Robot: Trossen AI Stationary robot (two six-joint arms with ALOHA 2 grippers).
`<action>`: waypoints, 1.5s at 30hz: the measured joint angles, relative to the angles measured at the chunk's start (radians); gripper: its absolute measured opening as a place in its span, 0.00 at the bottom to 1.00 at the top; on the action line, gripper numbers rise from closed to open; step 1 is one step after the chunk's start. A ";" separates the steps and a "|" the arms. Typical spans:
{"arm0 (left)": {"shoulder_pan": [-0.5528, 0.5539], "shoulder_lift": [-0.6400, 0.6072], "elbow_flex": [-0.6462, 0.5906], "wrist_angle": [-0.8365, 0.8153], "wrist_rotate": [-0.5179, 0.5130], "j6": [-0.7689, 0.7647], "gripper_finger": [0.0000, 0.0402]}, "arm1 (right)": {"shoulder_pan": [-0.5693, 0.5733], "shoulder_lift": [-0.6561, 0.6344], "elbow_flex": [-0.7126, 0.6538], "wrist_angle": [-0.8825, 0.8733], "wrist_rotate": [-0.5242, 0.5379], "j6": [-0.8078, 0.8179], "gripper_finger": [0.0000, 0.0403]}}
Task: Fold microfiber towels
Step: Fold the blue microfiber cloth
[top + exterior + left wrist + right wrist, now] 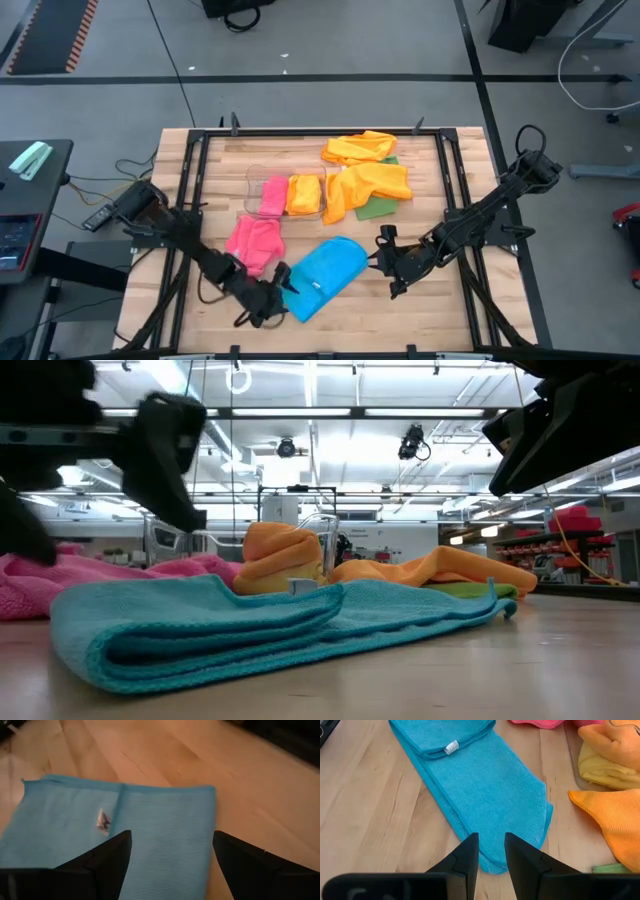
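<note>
Blue towel (325,276) lies diagonally between spread left claw (275,300) and narrowly parted right claw (385,262)

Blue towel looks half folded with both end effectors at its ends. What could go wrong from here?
1. The left end effector is open over the blue towel where the folded layer lies; pinching only the top layer could undo the fold.
2. The orange towel lies close to the blue towel's other end, so the right end effector might snag it.

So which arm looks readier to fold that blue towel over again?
Probably the left: left gripper hangs open at the blue towel's near end; right gripper sits narrowed beside the far end.
</note>
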 joint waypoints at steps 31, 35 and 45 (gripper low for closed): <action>-0.056 0.166 0.180 -0.308 -0.304 0.357 0.63 | -0.002 0.000 0.000 0.016 0.003 -0.012 0.26; -0.056 0.168 0.179 -0.312 -0.308 0.377 0.56 | -0.002 0.000 0.000 0.016 0.003 -0.012 0.26; -0.054 0.216 0.182 -0.309 -0.383 0.440 0.38 | -0.002 0.000 0.000 0.016 0.003 -0.011 0.26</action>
